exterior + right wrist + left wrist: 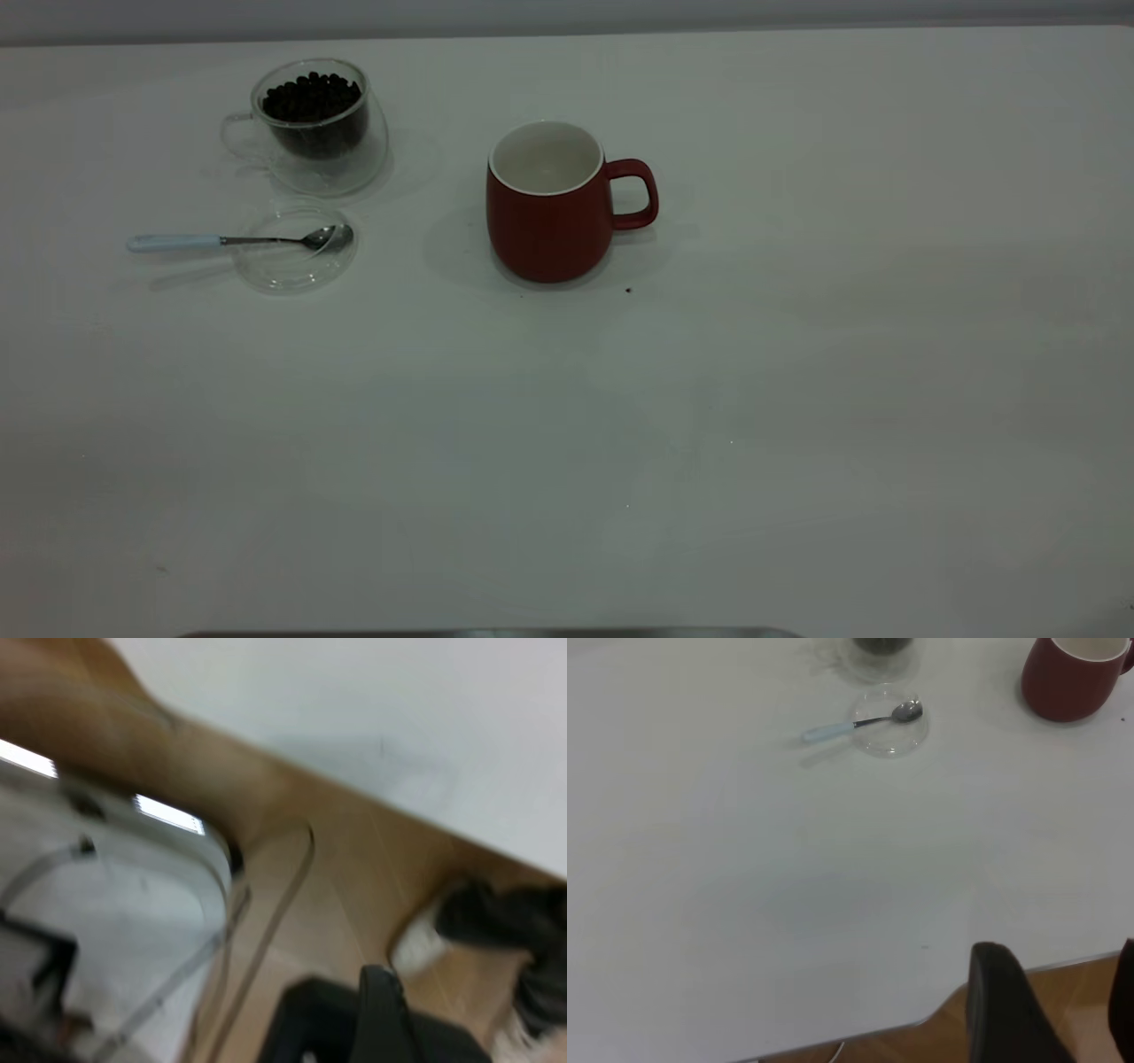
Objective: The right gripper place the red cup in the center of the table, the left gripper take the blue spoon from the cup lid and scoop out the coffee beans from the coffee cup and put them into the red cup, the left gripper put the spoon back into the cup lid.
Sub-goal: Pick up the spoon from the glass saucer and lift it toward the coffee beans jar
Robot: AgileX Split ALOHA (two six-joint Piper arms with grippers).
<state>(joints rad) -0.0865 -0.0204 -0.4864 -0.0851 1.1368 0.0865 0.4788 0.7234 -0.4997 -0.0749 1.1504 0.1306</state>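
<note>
You see the red cup (549, 208) standing upright near the middle of the white surface (797, 399), its handle turned to the right side of the exterior view and its white inside looking empty. To its left, well apart, stands the coffee cup (314, 128) of clear glass, holding the coffee beans (312, 96). Just in front of that glass cup lies the cup lid (297, 248), and the blue spoon (239, 240) rests across it: the metal bowl lies inside the lid, while the pale handle reaches over the rim to the left. One small dark speck (628, 290) lies on the surface just beside the red cup.

No arm shows in the exterior view. In the left wrist view the left pincer (1063, 1010) is over the near edge of the surface, far from the lid, the spoon and the red cup, which all sit at the far side of that picture. Its two dark fingers (1005, 1001) stand apart with a clear gap between them, and they hold and touch nothing.

The right pincer (376, 1019) is beside the surface, over a wooden floor (354, 868), with a metal frame (177, 930) near it. You cannot tell whether it is parted or closed, because only one dark part shows.
</note>
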